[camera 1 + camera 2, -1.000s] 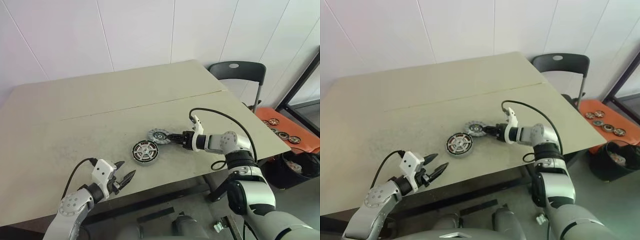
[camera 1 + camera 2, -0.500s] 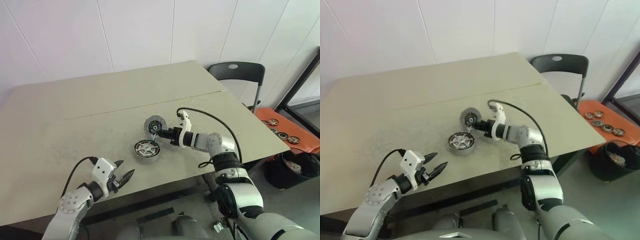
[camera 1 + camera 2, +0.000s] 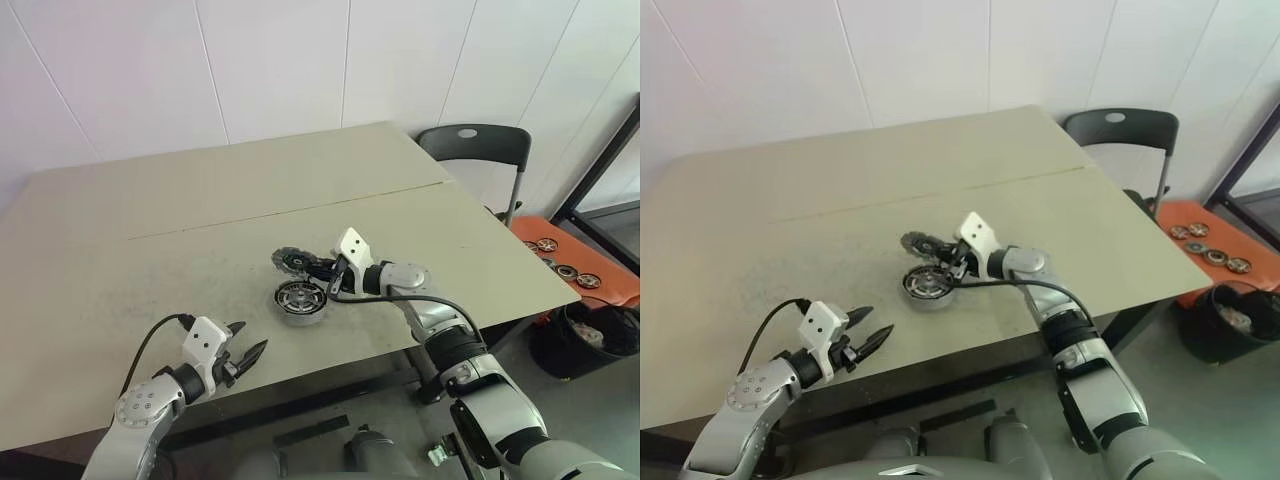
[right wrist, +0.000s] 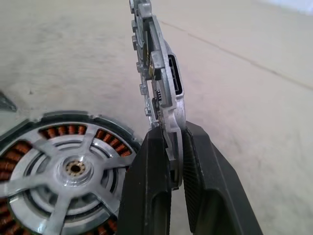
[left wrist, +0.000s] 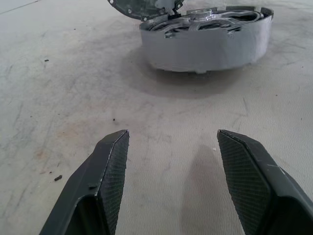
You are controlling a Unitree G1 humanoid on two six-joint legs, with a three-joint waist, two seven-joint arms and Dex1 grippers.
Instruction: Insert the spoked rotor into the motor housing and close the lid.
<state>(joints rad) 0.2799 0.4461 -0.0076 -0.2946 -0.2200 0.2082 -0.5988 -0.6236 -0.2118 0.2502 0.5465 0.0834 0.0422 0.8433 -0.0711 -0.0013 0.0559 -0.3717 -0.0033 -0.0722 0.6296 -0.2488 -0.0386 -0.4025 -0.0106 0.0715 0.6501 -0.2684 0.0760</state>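
While gripped — lid (image 4: 159, 93).

No legible text, labels, brand marks, numbers or signs anywhere: none on lid (image 4: 161, 98), motor housing (image 3: 299, 300), table (image 3: 150, 230), chair (image 3: 475, 143) or wall panels.
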